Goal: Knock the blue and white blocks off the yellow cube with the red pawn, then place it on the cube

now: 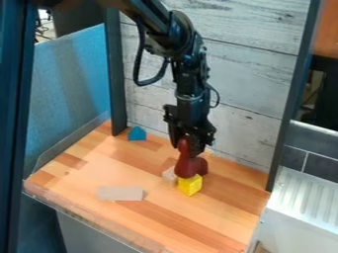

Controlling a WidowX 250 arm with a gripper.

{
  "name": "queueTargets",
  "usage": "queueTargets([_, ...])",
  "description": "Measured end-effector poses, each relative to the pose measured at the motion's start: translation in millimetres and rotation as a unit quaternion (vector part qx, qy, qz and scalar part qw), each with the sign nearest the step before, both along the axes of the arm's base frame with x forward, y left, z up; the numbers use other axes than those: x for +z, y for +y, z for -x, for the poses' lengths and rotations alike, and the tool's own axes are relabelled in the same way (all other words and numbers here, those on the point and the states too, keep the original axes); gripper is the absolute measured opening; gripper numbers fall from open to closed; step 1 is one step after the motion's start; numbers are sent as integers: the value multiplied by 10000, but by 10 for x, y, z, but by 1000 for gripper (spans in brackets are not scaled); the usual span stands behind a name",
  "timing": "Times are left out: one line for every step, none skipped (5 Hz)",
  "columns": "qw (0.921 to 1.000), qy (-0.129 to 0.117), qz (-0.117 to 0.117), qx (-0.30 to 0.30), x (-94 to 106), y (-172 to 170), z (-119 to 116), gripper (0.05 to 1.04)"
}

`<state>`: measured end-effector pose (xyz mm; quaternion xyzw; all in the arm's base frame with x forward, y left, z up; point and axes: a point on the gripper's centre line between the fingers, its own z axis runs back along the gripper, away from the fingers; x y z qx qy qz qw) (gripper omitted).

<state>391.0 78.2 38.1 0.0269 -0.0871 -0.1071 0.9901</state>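
The black gripper [190,144] hangs down over the middle right of the wooden surface, shut on a dark red object [188,166] with a rounded, uneven shape. The lower end of the red object is right at the top of a yellow block [190,185]; whether the two touch, I cannot tell. Just left of the yellow block is a small pale pinkish block [170,174], partly hidden behind the red object.
A flat beige rectangular block [120,193] lies at the left front of the wooden surface [158,217]. Near the back left corner stands a blue block [137,134] with a pointed top. Whitewashed boards [254,74] rise behind, and a blue panel [72,79] borders the left.
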Motion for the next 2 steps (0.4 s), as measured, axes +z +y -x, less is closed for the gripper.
queueTargets([10000, 80, -9, 26, -56, 3, 0, 593])
queueTargets([9999, 143, -12, 33, -107, -27, 1, 593])
